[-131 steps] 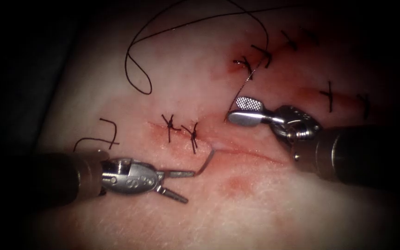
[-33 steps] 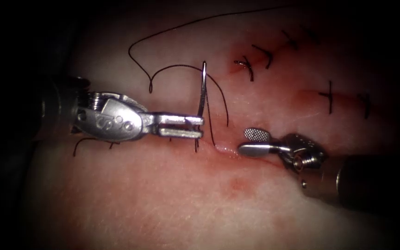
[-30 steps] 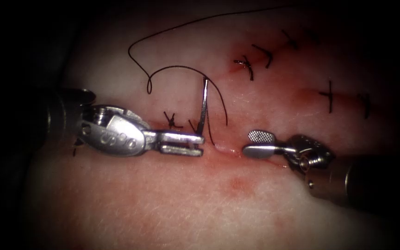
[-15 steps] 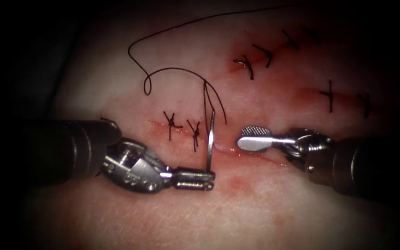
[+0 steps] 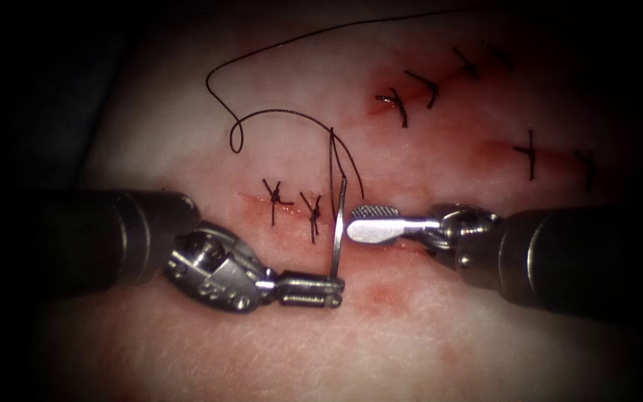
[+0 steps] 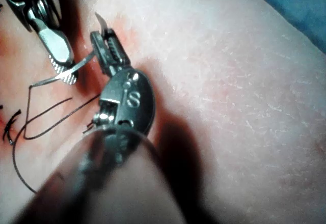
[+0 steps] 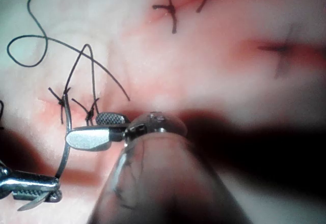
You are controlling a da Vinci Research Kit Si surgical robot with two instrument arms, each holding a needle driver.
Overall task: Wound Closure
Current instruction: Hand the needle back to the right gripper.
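1. Since half a second ago, my right tool has slid left along the cut up to the needle.
2. Right jaws spread, holding nothing.
3. My left tool pinches the needle near its pointed end; needle upright, clear of the tissue.
4. Thread loops above the cut.

A stamped letter "S" we read on the left claw wrist housing, just behind its jaws, other stamped marks there unreadable

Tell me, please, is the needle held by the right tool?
No, the left tool grips the needle near its tip; the right tool is open beside it.
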